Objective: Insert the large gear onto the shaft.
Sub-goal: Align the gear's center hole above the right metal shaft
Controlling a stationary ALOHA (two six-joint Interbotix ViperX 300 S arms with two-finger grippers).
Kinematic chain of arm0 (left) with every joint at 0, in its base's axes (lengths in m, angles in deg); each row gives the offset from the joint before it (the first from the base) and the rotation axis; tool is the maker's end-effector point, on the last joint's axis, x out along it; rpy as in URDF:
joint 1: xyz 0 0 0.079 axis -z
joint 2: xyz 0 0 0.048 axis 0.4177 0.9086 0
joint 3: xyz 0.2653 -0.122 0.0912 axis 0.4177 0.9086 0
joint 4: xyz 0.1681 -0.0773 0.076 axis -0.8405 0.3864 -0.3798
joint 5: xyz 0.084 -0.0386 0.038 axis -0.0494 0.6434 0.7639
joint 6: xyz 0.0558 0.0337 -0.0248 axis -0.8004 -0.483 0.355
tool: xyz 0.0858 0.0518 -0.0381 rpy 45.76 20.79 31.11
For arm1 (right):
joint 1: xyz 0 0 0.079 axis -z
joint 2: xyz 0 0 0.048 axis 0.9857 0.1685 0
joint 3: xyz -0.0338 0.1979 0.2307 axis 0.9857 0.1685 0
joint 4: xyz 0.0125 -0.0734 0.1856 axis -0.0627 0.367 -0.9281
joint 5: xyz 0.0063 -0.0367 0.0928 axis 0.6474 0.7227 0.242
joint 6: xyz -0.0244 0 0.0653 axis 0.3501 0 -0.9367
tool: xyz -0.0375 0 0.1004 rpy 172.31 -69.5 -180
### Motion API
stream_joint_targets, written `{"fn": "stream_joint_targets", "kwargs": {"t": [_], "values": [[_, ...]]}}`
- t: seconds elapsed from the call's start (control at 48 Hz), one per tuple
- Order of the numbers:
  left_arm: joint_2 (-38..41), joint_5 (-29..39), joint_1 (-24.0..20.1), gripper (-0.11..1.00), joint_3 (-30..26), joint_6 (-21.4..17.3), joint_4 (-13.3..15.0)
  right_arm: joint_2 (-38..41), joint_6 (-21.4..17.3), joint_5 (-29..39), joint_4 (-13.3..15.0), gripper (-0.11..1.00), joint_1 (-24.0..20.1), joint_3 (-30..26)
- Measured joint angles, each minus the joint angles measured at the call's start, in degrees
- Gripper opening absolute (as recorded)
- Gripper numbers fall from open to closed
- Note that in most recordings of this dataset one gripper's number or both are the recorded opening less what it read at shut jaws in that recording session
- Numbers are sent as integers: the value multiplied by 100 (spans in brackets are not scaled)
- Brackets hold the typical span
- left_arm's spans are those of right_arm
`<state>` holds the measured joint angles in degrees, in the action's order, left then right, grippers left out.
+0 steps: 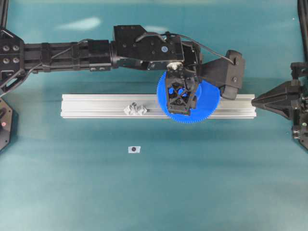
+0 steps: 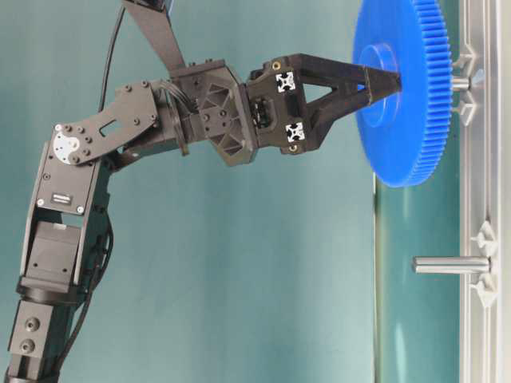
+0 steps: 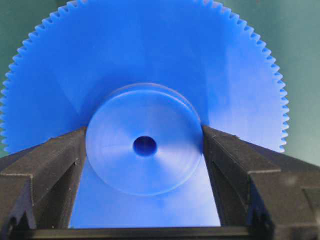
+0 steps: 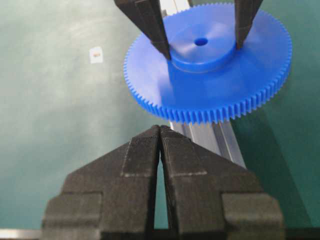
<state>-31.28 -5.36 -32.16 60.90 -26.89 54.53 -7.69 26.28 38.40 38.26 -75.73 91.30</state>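
The large gear (image 1: 208, 105) is a bright blue toothed disc held flat just above the aluminium rail (image 1: 96, 105). My left gripper (image 1: 181, 103) is shut on its raised hub (image 3: 145, 165), one finger (image 3: 55, 160) on each side. The centre hole (image 3: 145, 146) looks dark and empty. In the table-level view a short piece of the shaft (image 2: 461, 82), flanked by clear lugs, shows between the gear (image 2: 399, 136) and the rail. How far it enters the hole is hidden. My right gripper (image 4: 160, 127) is shut and empty, off the rail's right end.
A second, longer peg with clear lugs (image 1: 135, 109) stands free on the rail, left of the gear (image 2: 451, 265). A small white piece with a dark centre (image 1: 134, 149) lies on the green table in front of the rail. The left arm spans the table behind the rail.
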Motion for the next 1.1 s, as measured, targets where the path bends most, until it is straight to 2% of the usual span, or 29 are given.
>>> {"fn": "stream_joint_targets", "kwargs": {"t": [0.125,0.25,1.105], "values": [[0,0,0,77,-9,-9,0,0,0,9,0,9,0,0],[9,0,0,88,-26,0,9,0,0,9,0,9,0,0],[79,308,-9,85,-290,105,0,0,0,9,0,9,0,0]]}}
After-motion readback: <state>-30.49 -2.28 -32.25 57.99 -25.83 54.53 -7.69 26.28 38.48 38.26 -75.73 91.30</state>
